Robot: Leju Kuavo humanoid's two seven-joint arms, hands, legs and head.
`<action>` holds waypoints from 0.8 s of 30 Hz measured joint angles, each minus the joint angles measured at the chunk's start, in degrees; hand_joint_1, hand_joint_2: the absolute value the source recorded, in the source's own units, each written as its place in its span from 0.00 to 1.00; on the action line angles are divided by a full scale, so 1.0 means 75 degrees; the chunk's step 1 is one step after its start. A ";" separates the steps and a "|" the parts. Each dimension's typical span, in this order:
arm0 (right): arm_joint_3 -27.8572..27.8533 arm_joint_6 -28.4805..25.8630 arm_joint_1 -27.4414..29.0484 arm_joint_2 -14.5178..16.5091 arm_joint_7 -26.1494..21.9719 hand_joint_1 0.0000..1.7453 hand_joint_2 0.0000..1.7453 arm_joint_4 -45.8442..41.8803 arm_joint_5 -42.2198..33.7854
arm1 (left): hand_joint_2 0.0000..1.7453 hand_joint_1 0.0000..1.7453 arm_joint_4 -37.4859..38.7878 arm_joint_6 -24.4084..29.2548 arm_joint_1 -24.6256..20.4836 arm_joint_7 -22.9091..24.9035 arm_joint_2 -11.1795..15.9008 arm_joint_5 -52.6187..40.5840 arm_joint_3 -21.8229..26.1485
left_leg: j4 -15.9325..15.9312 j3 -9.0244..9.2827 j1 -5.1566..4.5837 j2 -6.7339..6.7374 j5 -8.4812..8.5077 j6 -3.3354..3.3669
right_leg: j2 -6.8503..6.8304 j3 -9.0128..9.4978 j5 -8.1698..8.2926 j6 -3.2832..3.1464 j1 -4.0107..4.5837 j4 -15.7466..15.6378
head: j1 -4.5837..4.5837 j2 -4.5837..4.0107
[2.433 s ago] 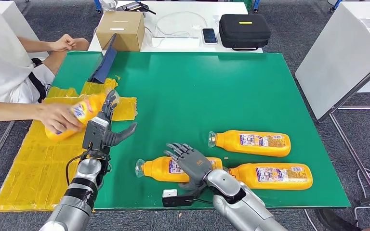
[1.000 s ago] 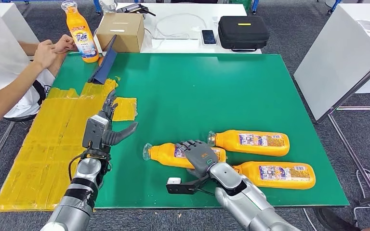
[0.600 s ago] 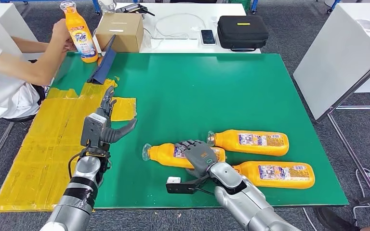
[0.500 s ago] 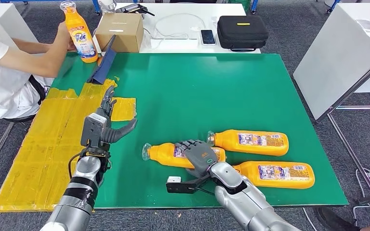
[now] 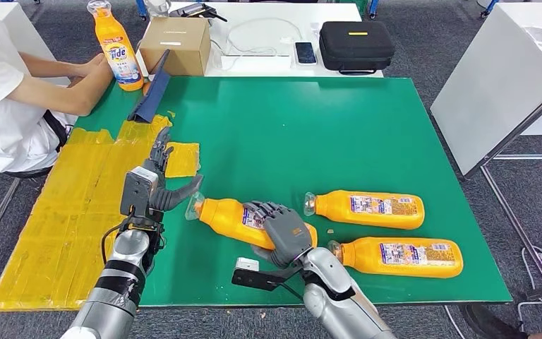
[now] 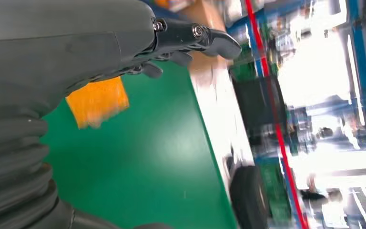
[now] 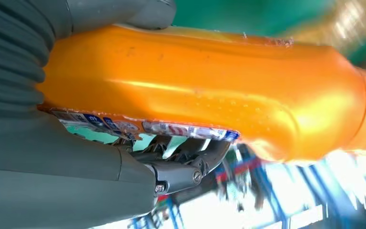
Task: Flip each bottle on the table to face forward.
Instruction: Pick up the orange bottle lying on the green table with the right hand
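An orange bottle [image 5: 243, 219] is being gripped by the right hand [image 5: 282, 233], whose dark fingers are being wrapped over the label side while the thumb is being pressed against the body — the close wrist view shows the bottle [image 7: 209, 90] being clamped between thumb and fingers [image 7: 186, 157]. The bottle is being held at a slant, its clear-capped neck being pointed toward the left hand [image 5: 157, 185] and its base being left showing past the hand. The right forearm is being brought in from the near edge of the green table [image 5: 289, 134], bent inward at the wrist.

The left hand is being kept upright over the table's left part, fingers being spread and directed away from the robot, thumb being stretched sideways toward the bottle's cap; nothing is being held in it. Its fingers [image 6: 195, 38] are being seen apart in the wrist view as well.

Two more orange bottles are being left flat on the table to the right — one [image 5: 365, 209] farther, one [image 5: 394, 256] nearer — both with printed labels being shown upward and caps being pointed left. A fourth bottle [image 5: 116, 44] is being stood upright at the far left corner, beside a person's arm [image 5: 63, 85]. Yellow sheeting [image 5: 63, 212] is being spread along the left side.
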 joint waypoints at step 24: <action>-0.1440 -0.1727 0.1516 0.0536 -0.1918 1.00 1.00 -0.3510 -0.2387 | 1.00 0.00 0.0801 -0.0348 -0.0194 0.0404 -0.0025 0.0537 -0.0313 | 0.0000 -0.0010 0.0000 -0.0003 -0.0003 -0.0003 | 0.0001 -0.0013 -0.0006 0.0008 -0.0001 0.0000 | 0.0000 0.0000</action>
